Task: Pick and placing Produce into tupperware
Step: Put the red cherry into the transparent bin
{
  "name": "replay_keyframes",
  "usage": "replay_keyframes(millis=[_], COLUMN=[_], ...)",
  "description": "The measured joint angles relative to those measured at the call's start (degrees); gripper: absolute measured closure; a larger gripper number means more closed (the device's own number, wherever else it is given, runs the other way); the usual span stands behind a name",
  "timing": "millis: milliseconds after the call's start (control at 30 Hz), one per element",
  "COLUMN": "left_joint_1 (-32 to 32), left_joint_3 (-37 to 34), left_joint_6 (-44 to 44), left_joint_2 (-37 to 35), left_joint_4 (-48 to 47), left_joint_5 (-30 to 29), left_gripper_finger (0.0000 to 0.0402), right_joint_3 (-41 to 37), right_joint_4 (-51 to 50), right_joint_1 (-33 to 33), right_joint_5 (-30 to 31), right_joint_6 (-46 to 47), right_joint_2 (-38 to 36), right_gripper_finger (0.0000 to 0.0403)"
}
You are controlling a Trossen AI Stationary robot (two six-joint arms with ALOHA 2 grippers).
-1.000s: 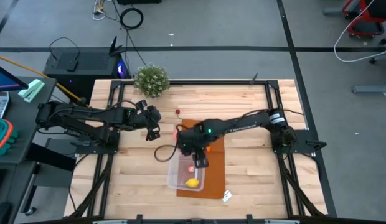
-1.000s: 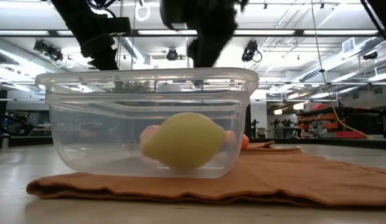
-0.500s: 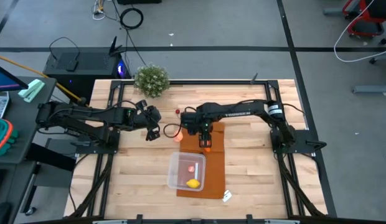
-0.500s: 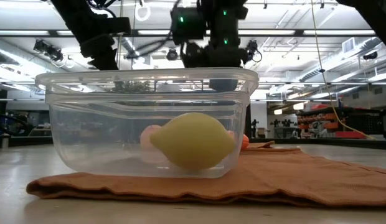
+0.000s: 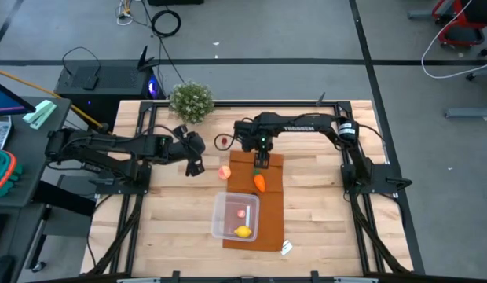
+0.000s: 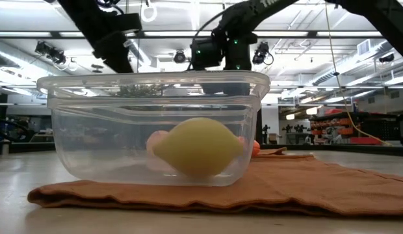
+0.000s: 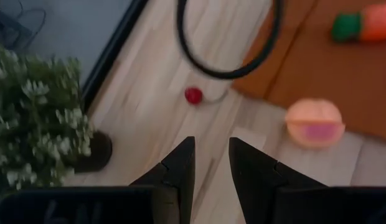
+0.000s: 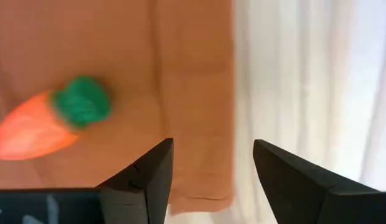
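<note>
Here the high view lays out the whole table: the clear tupperware (image 5: 236,218) sits low of centre on the brown-orange mat (image 5: 271,192), with a yellow lemon (image 5: 243,231) and a small pink piece (image 5: 241,212) inside. The low view shows what the overhead hides: the lemon (image 6: 197,146) rests against the near wall of the box (image 6: 153,127), long axis across the frame, with a pink shape behind it that is too blurred to name.

The carrot (image 5: 260,181) lies on the mat just above the box, long axis up-down in the high view, green top toward the upper edge. A peach-like fruit (image 5: 225,172) sits on bare wood just left of the mat, and a tiny red piece (image 5: 225,142) lies further up.

The right gripper (image 5: 261,159) hangs over the mat's upper end, just above the carrot, jaws partly open and empty; its wrist view shows the carrot (image 8: 50,121) at the left. The left gripper (image 5: 193,165) waits left of the peach, fingers narrowly parted, holding nothing. A bushy potted plant (image 5: 191,101) stands at the table's upper edge.
</note>
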Motion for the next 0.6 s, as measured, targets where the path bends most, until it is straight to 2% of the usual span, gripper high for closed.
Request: replay_keyframes(millis=[167,333,500,600], left_joint_1=[1.84,6.72,12.18,15.86], left_joint_3=[0.00,0.00,0.01,0.17], left_joint_6=[3.57,8.87,13.08,14.78], left_joint_2=[0.00,0.70,1.90,3.42], left_joint_4=[3.74,6.71,8.25,9.60], left_joint_5=[1.53,12.31,18.60,21.61], left_gripper_finger=[0.0294,0.0294,0.0301,0.0307], right_joint_3=[0.00,-0.13,-2.02,-5.59], right_joint_4=[-2.24,-6.65,-7.12,-5.55], right_joint_1=[-2.70,-4.50,-5.83,-6.13], right_joint_5=[0.18,0.36,1.73,1.76], right_joint_6=[-1.41,-3.00,-3.10,-1.76], right_joint_2=[0.00,-0.80,-6.15,-11.99], right_gripper_finger=[0.0213,0.0213,0.0213,0.0213])
